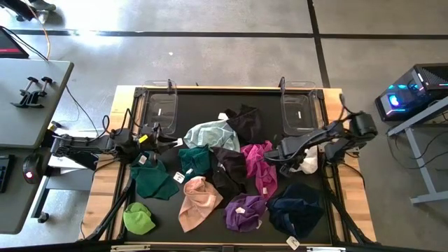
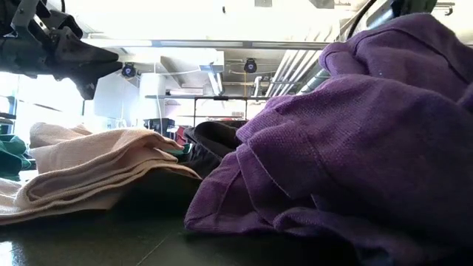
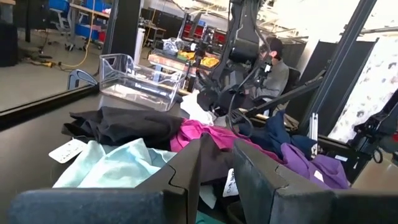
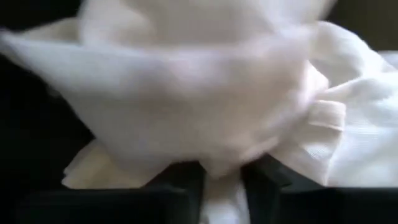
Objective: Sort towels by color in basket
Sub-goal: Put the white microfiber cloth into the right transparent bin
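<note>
Several towels lie heaped on the black mat: pale mint [image 1: 210,133], black [image 1: 245,119], dark green [image 1: 154,178], lime [image 1: 138,218], peach [image 1: 198,203], purple [image 1: 245,212], navy [image 1: 297,210] and magenta [image 1: 257,164]. A white towel [image 1: 309,165] lies at the heap's right side. My right gripper [image 4: 221,180] is down on it and shut on its cloth. At the mat's left side my left gripper [image 3: 217,168] hovers level. It points across the heap with a narrow gap between its fingers and nothing in it. My right gripper pinches a bunched fold of the white towel [image 4: 219,167] between its two fingers [image 4: 186,183]. One layer or several, I cannot tell. The fingers come from above, slanting down. The rest of the towel spreads beyond the fingertips and lies on the mat.
Two clear plastic baskets [image 1: 161,108] [image 1: 297,108] stand at the mat's far edge, left and right. A wooden border [image 1: 105,182] frames the mat. White tags stick out of some towels. A person sits beyond the table [image 3: 277,68].
</note>
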